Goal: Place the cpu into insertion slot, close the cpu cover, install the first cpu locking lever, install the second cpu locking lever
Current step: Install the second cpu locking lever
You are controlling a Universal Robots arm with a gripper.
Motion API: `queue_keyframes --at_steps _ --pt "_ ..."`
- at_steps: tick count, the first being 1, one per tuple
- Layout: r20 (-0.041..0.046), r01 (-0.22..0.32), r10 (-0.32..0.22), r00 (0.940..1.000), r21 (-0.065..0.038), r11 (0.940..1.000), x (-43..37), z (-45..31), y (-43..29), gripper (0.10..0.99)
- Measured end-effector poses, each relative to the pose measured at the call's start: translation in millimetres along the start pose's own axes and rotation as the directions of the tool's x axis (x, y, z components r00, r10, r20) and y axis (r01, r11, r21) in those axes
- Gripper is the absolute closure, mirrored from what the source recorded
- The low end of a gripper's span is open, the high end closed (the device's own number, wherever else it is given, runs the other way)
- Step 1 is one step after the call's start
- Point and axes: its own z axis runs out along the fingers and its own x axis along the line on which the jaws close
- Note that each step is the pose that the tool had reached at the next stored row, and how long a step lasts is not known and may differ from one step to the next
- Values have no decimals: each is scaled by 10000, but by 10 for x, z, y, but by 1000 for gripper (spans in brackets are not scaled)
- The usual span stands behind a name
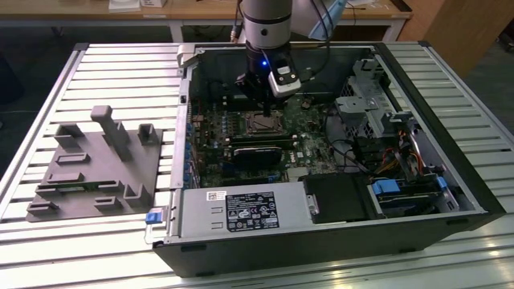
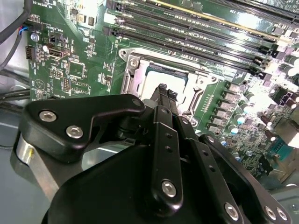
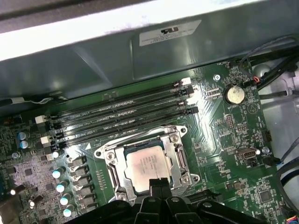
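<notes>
Gripper poised over the seated cpu, cover down

The cpu (image 3: 148, 169) lies flat in the insertion slot (image 3: 174, 135) on the green motherboard (image 3: 219, 126), with the silvery cpu cover (image 3: 176, 161) lying closed around it. In both wrist views the gripper (image 3: 159, 183) hovers just above the cover's edge, its black fingers (image 2: 162, 93) drawn narrowly together and holding nothing. The exterior view shows the arm (image 1: 265, 24) reaching into the open computer case (image 1: 321, 241) on the slatted counter (image 1: 120, 66).

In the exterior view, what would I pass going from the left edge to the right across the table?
Grey holder block → open computer case's left wall → cpu seated in the insertion slot, gripper right above it → grey drive cage → blue-tabbed drive bay → case's right wall.
</notes>
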Motion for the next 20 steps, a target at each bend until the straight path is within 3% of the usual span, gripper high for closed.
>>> queue_keyframes --at_steps 12,20 --pt "0 0 0 10000 0 10000 -34 1 -118 980" --pt "0 2 -2 10000 -3 10000 -44 -64 -131 980"
